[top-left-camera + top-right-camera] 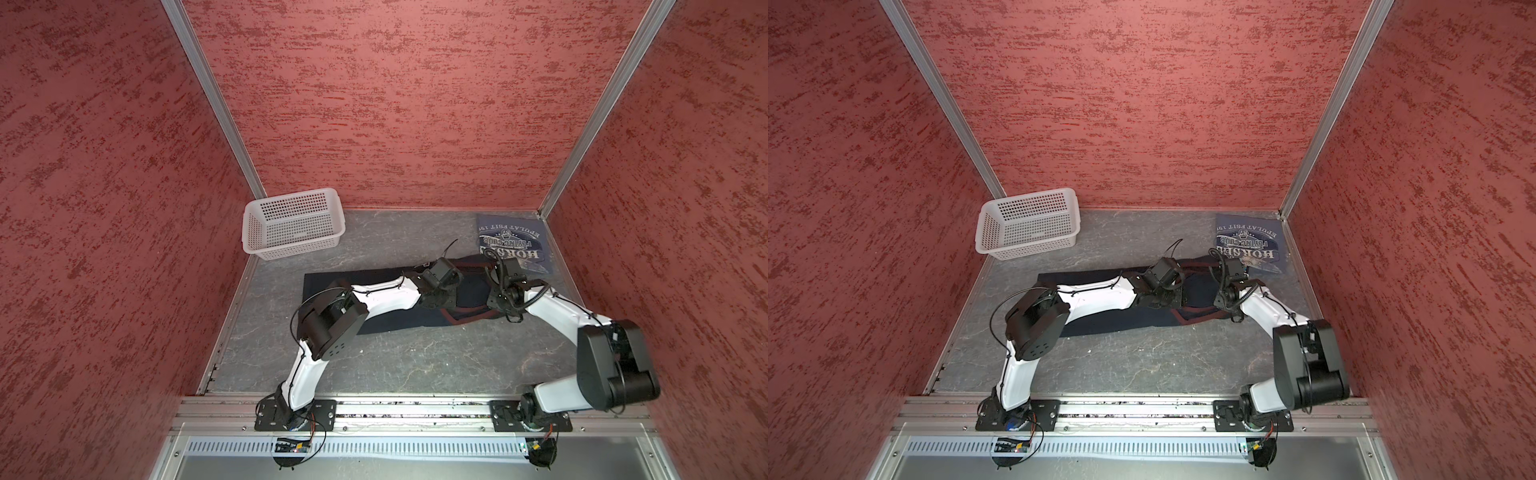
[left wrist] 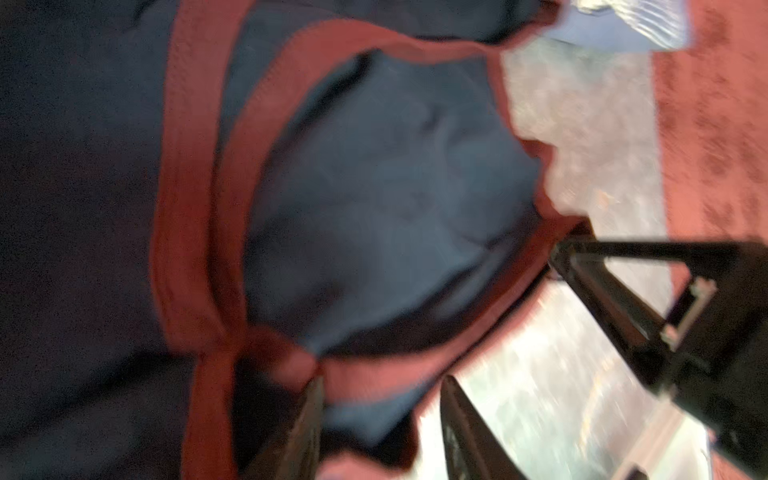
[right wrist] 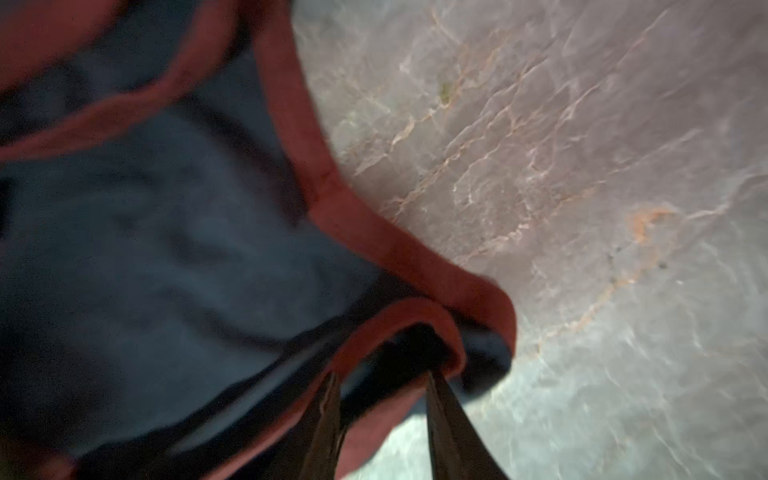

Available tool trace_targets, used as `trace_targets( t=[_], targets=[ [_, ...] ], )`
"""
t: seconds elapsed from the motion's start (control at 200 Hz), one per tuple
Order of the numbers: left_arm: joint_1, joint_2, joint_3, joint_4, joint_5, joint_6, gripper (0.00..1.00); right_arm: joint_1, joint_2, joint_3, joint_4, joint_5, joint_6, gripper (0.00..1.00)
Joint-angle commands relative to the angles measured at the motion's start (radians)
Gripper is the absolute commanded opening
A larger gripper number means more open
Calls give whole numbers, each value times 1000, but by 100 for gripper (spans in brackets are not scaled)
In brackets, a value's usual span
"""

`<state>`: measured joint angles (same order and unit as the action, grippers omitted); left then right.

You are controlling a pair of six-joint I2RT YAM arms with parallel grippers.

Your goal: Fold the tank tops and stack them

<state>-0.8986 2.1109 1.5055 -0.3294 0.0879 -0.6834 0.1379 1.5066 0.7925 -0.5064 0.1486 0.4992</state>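
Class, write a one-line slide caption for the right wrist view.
Right gripper straddles the maroon-trimmed edge of the navy tank top over the marbled table.

Dk navy tank top (image 1: 397, 323) w/ maroon trim (image 1: 454, 316); slate grey-blue tank top (image 1: 512, 232) w/ white & navy lettering. White basket (image 1: 291, 195), perforated grid; grey tbl (image 1: 415, 365), pale veins; red walls (image 1: 415, 104), darker streaks.

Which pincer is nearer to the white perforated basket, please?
Left. The left pincer is over the maroon neckline of the navy tank top, on the side toward the white basket. The right pincer is at that top's far end, near the folded grey-blue tank top.
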Motion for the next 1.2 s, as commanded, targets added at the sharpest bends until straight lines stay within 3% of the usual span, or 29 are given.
trace_targets(
  t=[0.0,0.326,0.556,0.736,1.057,1.192],
  targets=[
    [45,50,28,-13,-10,7,42,-23,58,39,62,-3,-11,35],
    [85,98,41,-19,17,19,41,-29,99,48,64,0,-6,48],
    [71,-31,62,-57,72,75,58,-29,-23,56,13,-46,-29,61],
    [92,-161,-3,-42,106,106,69,-27,-117,57,-12,-91,-33,71],
    [277,-182,-123,-77,63,155,71,-27,-59,42,11,-60,-15,71],
    [351,-153,-145,-108,40,180,71,-23,40,60,26,-65,-20,70]
  ],
)
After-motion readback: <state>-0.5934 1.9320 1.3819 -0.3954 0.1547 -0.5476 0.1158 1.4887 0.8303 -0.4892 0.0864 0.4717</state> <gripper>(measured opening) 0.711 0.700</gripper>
